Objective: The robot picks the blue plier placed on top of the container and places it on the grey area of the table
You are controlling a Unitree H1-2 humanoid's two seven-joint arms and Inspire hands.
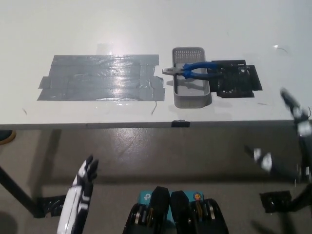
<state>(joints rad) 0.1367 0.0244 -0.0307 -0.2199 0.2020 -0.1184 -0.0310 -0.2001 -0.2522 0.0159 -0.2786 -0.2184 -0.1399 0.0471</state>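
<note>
White left hand [82,187] low, fingers loosely apart, empty, blue plier [194,70] well away across grey container [191,90], right hand [294,105] state unclear

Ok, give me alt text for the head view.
Blue pliers lie across a grey container on a white table, beside a grey taped area. The white left hand and black right hand hang clear of them.

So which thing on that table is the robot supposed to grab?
Start at the big grey taped patch on the white table. Just to its right stands a small grey container, with a black patch beyond. The plier lies across the container's rim, and its bright blue handles are the only colour there.
</note>
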